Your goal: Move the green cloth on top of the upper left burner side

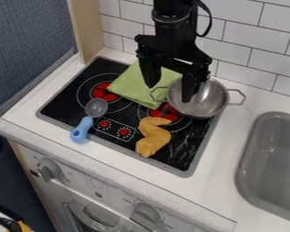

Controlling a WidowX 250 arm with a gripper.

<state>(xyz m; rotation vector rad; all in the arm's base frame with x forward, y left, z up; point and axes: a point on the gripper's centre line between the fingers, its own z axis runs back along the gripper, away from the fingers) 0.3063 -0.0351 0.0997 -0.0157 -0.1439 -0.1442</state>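
Observation:
My gripper [170,93] hangs over the back of the black stovetop, open, its two fingers spread apart. The left finger stands in front of the folded green cloth [135,88], the right one over the metal pot. The cloth lies between the left burner [102,90] and the pot, covering part of that burner's right side and reaching toward the right burner [166,113]. Part of the cloth is hidden behind the gripper. Whether the left finger touches the cloth, I cannot tell.
A two-handled metal pot [211,102] sits at the stovetop's back right. A blue-handled spoon [82,129] lies at the front left, and a yellow-orange drumstick-like toy [152,139] at the front right. The grey sink [271,158] is on the right; a tiled wall [238,43] rises behind.

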